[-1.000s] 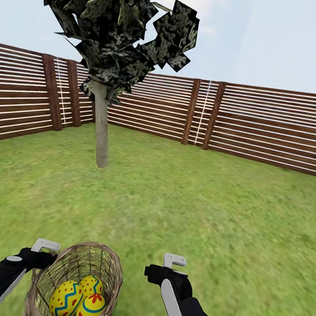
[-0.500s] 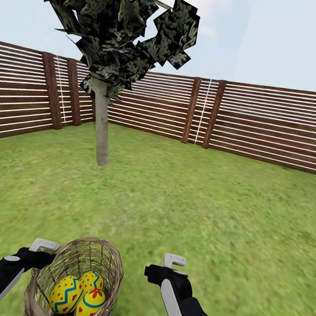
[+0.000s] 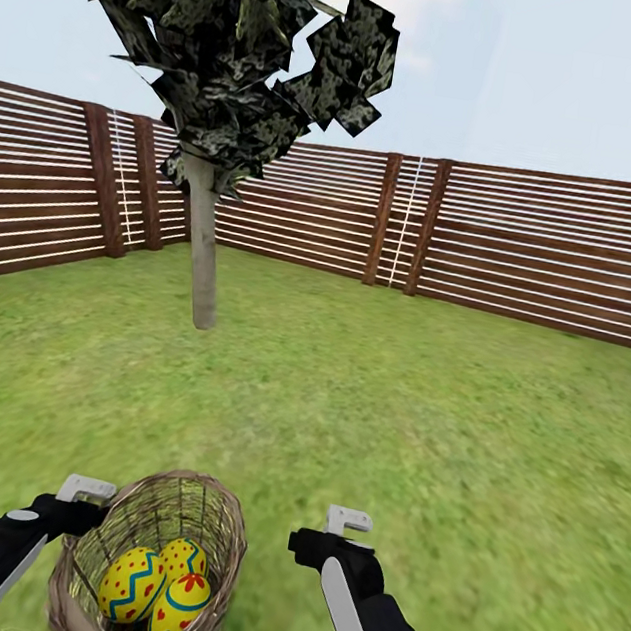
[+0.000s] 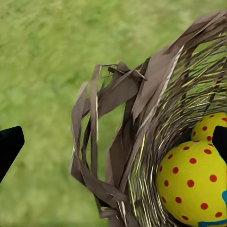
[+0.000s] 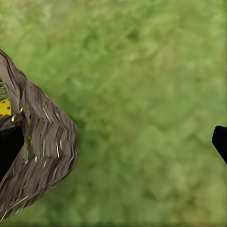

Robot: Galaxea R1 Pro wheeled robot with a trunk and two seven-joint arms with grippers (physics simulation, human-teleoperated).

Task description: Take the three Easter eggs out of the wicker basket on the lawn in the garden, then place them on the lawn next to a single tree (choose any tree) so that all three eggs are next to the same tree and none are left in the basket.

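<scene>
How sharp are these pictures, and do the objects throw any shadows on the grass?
Head view: the tree, fence and eggs are crisp, the near lawn is smeared, and no shadow lies under tree or basket. Left wrist view: the basket weave is sharp, the grass soft. Right wrist view: the grass is blurred, also without shadows.

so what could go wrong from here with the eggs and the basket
The three Easter eggs lie packed together deep in the wicker basket, so a gripper reaching in may snag the loose weave or nudge the others. The left gripper straddles the rim, so lifting could tip the basket. The tree stands well away, so each carry risks a drop.
</scene>
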